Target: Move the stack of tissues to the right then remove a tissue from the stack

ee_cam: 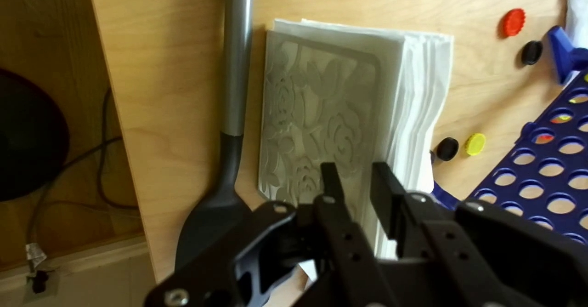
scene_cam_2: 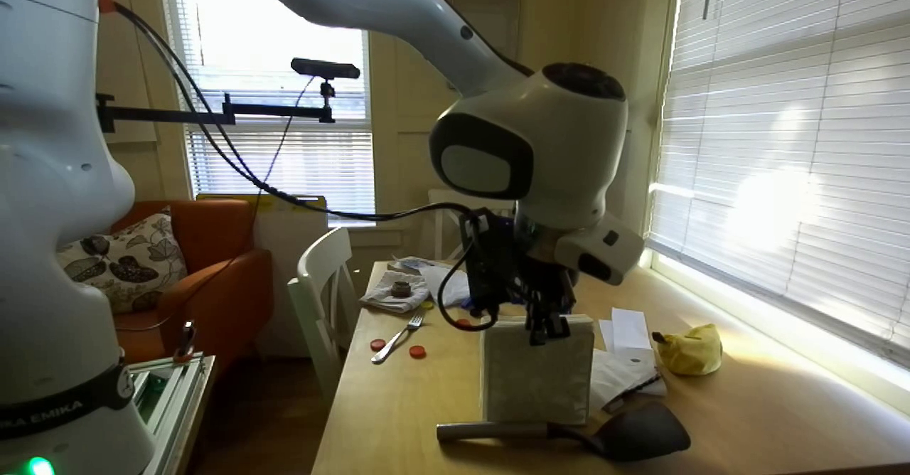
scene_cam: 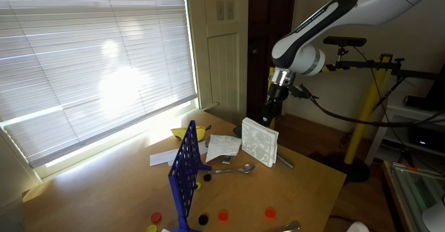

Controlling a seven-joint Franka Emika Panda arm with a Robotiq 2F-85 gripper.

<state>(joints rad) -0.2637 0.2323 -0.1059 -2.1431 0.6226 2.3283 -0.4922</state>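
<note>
We find the stack of tissues [scene_cam: 259,143] standing upright on the table [scene_cam: 295,183] in both exterior views, with the gripper [ee_cam: 358,173] at its upper edge. From the wrist, we see the jaws apart, a narrow gap between them; the stack shows through that gap and reaches beyond the fingertips. One finger is over the patterned broad face, the other over the border by the layered white edges; we cannot tell whether either touches. The spatula [ee_cam: 235,114] lies just beside the stack on one side; on the other, apart from it, stands the blue perforated panel [ee_cam: 542,171]. In an exterior view, we see the spoon [scene_cam: 246,168] between panel and stack.
</note>
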